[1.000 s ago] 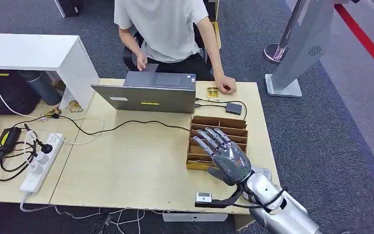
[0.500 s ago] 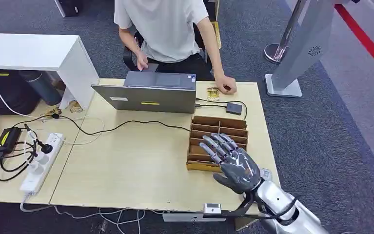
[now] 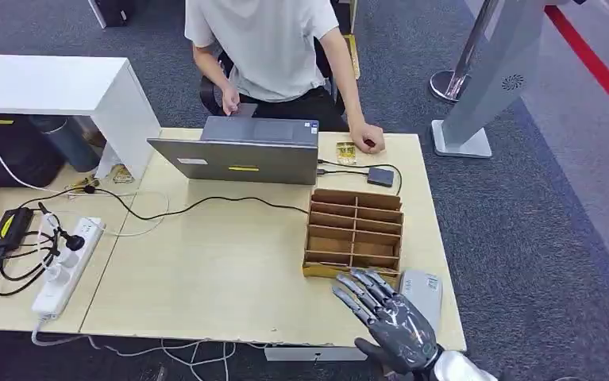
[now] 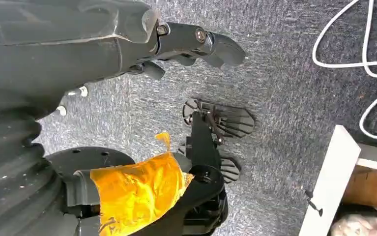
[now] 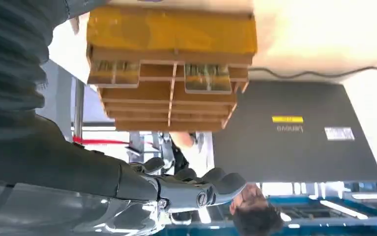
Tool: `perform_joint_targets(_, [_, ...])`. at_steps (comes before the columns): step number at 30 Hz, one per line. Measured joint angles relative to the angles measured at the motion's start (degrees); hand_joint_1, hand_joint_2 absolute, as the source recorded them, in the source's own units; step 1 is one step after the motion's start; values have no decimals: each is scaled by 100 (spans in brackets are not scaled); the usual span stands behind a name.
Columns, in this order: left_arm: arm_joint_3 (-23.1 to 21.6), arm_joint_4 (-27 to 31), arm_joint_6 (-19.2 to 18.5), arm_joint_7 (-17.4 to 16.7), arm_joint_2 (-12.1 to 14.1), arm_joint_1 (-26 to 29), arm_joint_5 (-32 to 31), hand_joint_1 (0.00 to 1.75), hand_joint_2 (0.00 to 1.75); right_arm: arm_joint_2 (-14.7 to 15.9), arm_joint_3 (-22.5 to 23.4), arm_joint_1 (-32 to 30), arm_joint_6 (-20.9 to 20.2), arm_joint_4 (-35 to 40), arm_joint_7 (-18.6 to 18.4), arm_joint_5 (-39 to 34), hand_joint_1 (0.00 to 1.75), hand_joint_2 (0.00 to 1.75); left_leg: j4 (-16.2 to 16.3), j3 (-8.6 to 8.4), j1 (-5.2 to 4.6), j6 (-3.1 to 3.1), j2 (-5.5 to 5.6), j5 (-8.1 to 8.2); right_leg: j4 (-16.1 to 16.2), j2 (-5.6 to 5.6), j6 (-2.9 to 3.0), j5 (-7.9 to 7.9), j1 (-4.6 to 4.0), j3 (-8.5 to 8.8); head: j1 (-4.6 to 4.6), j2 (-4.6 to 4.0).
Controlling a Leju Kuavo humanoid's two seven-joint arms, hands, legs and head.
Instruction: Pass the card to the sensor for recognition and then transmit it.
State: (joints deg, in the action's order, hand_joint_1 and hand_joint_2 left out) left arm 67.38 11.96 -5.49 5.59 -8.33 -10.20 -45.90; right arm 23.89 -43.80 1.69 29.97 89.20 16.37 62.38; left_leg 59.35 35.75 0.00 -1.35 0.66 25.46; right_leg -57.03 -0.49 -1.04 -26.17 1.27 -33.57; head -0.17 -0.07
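The right hand [image 3: 392, 321], fingers released and spread, hovers at the worktop's [image 3: 206, 270] near right edge, the cardboard card organizer [image 3: 354, 232] lying just beyond its fingertips.

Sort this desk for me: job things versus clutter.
Job: right hand, cardboard box, cards in it, small black box (likely the sensor), laptop.
Lying about: power strip, charger.

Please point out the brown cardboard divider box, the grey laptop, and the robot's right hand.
Brown cardboard divider box [image 3: 355, 232], head view, on its middle partitions.
Grey laptop [image 3: 241, 161], head view, on the lid's back.
Right hand [image 3: 392, 319], head view, on the back of the hand.
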Motion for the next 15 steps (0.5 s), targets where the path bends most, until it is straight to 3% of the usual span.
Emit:
perform_joint_targets(6, [-76, 0, 20, -98, 0, -40, -2, 0, 175, -500, -13, 28, 184, -622, 11, 181, 0, 175, 0, -1, 1, 1, 0, -1, -1, 0, 0, 0, -1, 1, -2, 0])
perform_joint_targets(11, [-129, 0, 37, -114, 0, -65, -4, 0, 175, -688, -15, 62, 230, -898, -20, 223, 0, 175, 0, -1, 1, 1, 0, -1, -1, 1, 0, 0, -1, 1, 0, 0])
perform_joint_targets(15, [-201, 0, 76, -196, -15, -102, -11, 0, 175, -974, -31, 227, 535, -1306, -199, 402, 0, 175, 0, -1, 1, 1, -1, -1, -1, 1, 0, 0, -1, 1, 0, 0])
